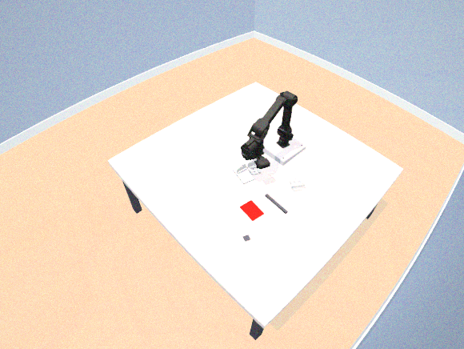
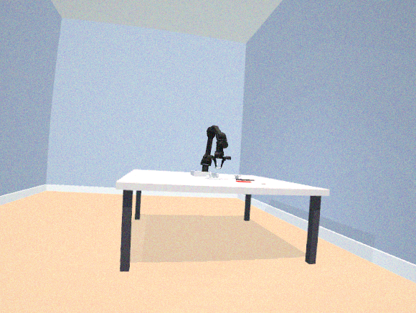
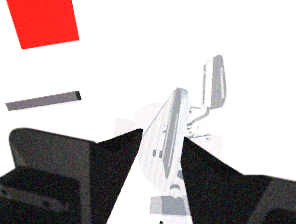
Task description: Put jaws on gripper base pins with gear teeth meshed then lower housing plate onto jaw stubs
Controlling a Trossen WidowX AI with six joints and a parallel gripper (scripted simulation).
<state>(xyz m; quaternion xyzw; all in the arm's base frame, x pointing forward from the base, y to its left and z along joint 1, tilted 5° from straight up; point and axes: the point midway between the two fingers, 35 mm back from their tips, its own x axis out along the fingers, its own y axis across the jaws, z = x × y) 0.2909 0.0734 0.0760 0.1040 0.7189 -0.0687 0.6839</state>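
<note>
My gripper (image 2: 218, 167) (image 3: 160, 136) points down and is shut on a white jaw (image 3: 176, 127), which stands edge-on between the fingertips above the table. The other white jaw (image 3: 214, 81) is just beyond it in the wrist view, beside thin pale parts that look like the gripper base; the held jaw partly hides them. The top view shows this pale group (image 1: 243, 177) beside and below my hand. Whether any teeth mesh cannot be told. A small white part (image 1: 297, 185) (image 2: 237, 176) lies apart to the right; it may be the housing plate.
A red square (image 1: 251, 210) (image 3: 45, 22) and a dark bar (image 1: 276, 203) (image 3: 44, 101) lie on the white table (image 1: 192, 172) in front of the arm. A small dark square (image 1: 246, 238) lies farther out. The arm's base (image 1: 285, 153) is behind the hand.
</note>
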